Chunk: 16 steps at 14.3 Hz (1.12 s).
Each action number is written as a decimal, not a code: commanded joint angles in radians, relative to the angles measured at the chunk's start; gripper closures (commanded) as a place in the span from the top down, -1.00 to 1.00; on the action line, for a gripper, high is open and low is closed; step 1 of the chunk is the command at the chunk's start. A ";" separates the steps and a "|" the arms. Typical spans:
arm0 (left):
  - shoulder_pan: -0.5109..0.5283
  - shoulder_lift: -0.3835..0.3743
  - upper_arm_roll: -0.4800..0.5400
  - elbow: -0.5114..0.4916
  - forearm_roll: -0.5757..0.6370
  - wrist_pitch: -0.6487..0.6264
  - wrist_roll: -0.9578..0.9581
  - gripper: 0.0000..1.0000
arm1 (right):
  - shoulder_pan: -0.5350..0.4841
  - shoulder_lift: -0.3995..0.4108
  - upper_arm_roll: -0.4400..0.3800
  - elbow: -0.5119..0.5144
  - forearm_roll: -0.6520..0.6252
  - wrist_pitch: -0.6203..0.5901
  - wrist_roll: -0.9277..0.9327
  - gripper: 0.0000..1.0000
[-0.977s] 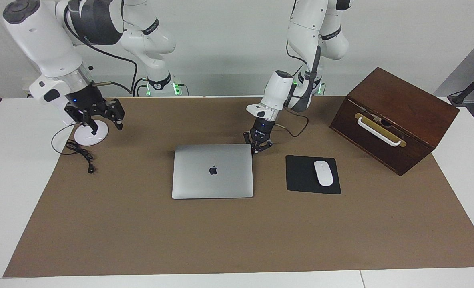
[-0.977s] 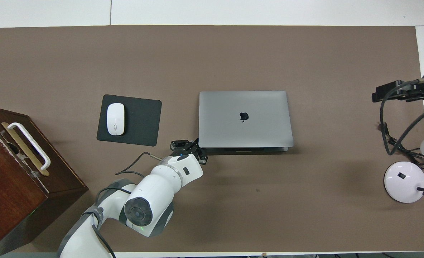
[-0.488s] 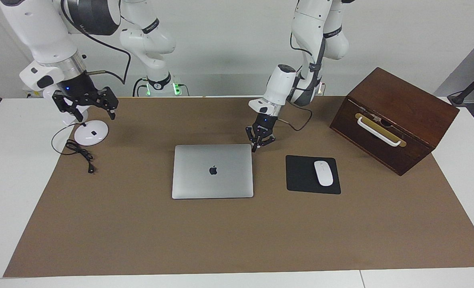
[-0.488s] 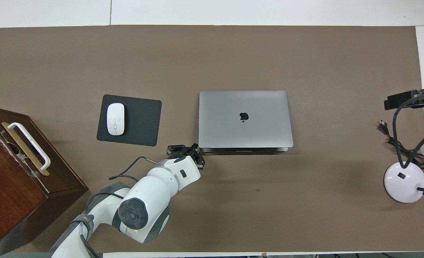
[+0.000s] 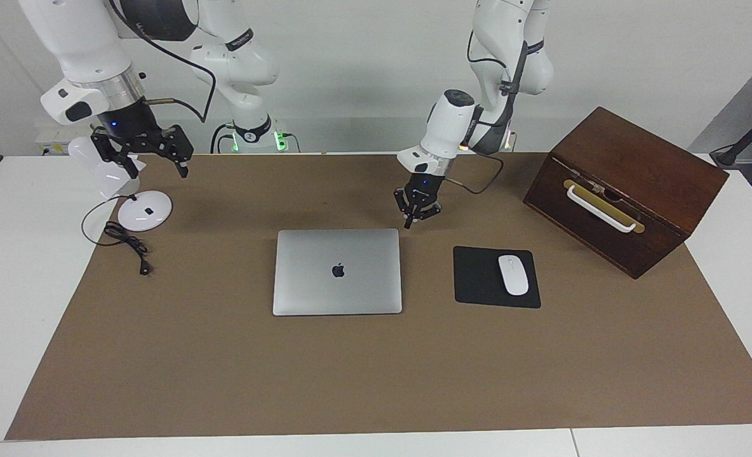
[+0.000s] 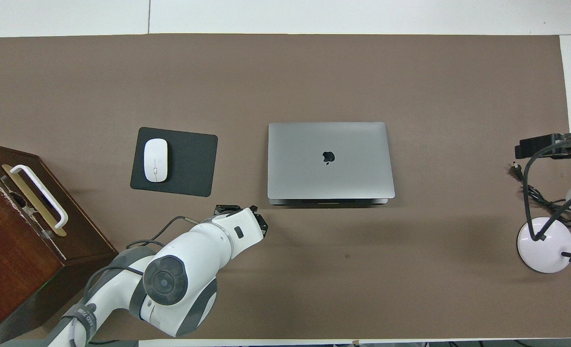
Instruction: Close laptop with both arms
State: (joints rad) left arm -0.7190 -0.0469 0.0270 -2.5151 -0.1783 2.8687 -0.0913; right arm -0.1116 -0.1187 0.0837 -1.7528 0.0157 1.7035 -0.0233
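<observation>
The left arm (image 5: 458,120) bends down from its base, its gripper (image 5: 416,216) raised off the bench with fingers pressed together, pointing downward. The right arm (image 5: 84,51) holds its gripper (image 5: 154,162) high, fingers spread wide.

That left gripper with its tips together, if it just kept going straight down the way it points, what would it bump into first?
Probably the bare brown mat. The left gripper, shut, points down just off the closed laptop, at the corner nearest the robots; it might clip that corner, since depth is unclear.
</observation>
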 commanded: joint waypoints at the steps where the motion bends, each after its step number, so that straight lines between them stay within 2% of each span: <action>1: 0.048 -0.085 -0.002 0.024 -0.013 -0.182 0.001 -1.00 | 0.049 -0.021 0.007 -0.024 0.004 0.015 0.032 1.00; 6: 0.140 -0.137 -0.002 0.100 0.005 -0.395 0.024 -1.00 | 0.058 -0.030 0.005 -0.031 0.006 0.015 0.020 1.00; 11: 0.285 -0.151 -0.004 0.274 0.072 -0.702 0.159 -1.00 | 0.050 -0.033 0.004 -0.036 0.004 0.002 0.017 1.00; 16: 0.409 -0.169 -0.002 0.355 0.154 -0.867 0.264 -1.00 | 0.052 -0.035 0.004 -0.040 0.006 0.002 0.022 1.00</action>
State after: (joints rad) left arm -0.3608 -0.2007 0.0342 -2.1898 -0.0558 2.0728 0.1319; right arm -0.0468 -0.1247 0.0825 -1.7593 0.0159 1.7034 0.0053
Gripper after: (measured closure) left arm 0.991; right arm 0.000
